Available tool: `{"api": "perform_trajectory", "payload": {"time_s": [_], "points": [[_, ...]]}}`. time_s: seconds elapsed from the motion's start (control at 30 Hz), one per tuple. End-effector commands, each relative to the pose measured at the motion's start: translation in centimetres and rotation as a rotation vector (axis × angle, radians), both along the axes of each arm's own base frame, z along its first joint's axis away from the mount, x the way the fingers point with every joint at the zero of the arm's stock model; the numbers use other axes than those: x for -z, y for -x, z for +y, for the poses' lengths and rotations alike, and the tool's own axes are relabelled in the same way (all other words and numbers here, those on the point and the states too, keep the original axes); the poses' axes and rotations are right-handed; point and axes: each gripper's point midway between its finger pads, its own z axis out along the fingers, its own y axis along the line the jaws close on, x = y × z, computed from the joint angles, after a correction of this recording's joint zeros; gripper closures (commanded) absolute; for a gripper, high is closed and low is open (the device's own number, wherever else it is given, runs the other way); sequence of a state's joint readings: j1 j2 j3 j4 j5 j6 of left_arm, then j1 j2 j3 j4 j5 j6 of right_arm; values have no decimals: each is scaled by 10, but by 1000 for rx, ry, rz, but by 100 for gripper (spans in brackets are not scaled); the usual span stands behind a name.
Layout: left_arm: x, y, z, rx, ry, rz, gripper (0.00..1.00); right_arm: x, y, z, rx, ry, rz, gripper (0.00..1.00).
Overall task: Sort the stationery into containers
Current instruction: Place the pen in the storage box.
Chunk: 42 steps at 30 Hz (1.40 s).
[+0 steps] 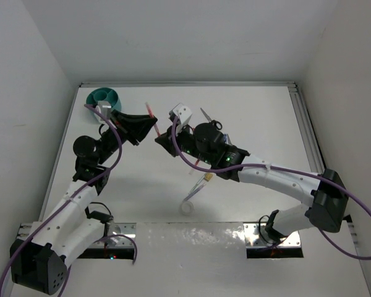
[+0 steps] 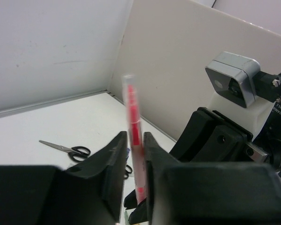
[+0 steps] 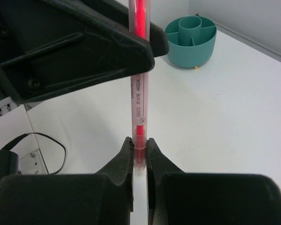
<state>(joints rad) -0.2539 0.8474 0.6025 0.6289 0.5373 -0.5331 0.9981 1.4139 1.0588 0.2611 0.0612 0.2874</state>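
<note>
Two claws, one pen: we have the red pen [image 3: 138, 101] raised off the table [image 1: 247, 105] between the right claw [image 3: 139, 140] and the left claw [image 2: 136, 137], a hand-over, we judge.
Right claw: clenched on one end of the pen.
Left claw: its fingers flank the shaft further along; we cannot tell whether they pinch.
Why: the teal organiser [image 1: 105, 96] sits behind the left claw, well apart from the right claw.
Room: bare table lies under both claws, and the scissors [image 2: 72, 150] lie well beyond the left claw.

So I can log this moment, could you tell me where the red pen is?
The red pen is in the air left of centre in the top view, one end pinched by the right gripper, the left gripper's fingers flanking it.
</note>
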Motion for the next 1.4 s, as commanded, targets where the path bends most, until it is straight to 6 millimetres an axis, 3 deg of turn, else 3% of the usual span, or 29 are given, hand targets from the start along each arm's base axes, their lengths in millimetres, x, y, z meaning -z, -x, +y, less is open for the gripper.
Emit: {"api": "perform_trajectory", "payload": {"time_s": [0.0, 0.1, 0.3, 0.47, 0.57, 0.7, 0.83, 1.03, 1.1, 1.13, 1.17, 1.2, 1.3, 1.37], "points": [[-26, 5, 0, -1, 34, -76, 84, -21, 1, 0, 5, -54, -44, 100], [-26, 6, 0, 6, 34, -74, 92, -21, 0, 1, 5, -53, -43, 100], [-23, 9, -4, 29, 32, -63, 93, -20, 1, 4, -2, -53, -40, 100], [-20, 9, -4, 33, 33, -44, 76, -21, 0, 5, -4, -49, -43, 100], [-19, 8, -4, 33, 34, -38, 72, -23, 0, 6, -6, -52, -47, 100], [-18, 8, -4, 28, 31, -37, 81, -23, -1, 6, -4, -52, -47, 100], [-17, 7, -3, 18, 31, -37, 100, -19, 0, 8, -10, -50, -36, 100], [-16, 7, -1, 1, 11, -50, 100, -11, 1, 10, -19, -42, -30, 100], [-14, 8, 0, -6, -9, -61, 100, -7, 1, 10, -24, -29, -21, 81], [-14, 7, 1, -13, -19, -68, 100, -5, 0, 10, -21, -24, -18, 67], [-13, 6, 2, -31, -49, -93, 100, -2, -1, 10, -12, -12, -13, 44], [-13, 5, 4, -50, -68, -109, 100, 1, -1, 9, -12, -3, -10, 34], [-14, -12, 24, -197, -141, -164, 100, 3, -3, 5, 14, 3, -7, 15], [-18, -25, 44, -313, -207, -205, 100, 3, -3, -1, 30, -3, -4, 9]]}}
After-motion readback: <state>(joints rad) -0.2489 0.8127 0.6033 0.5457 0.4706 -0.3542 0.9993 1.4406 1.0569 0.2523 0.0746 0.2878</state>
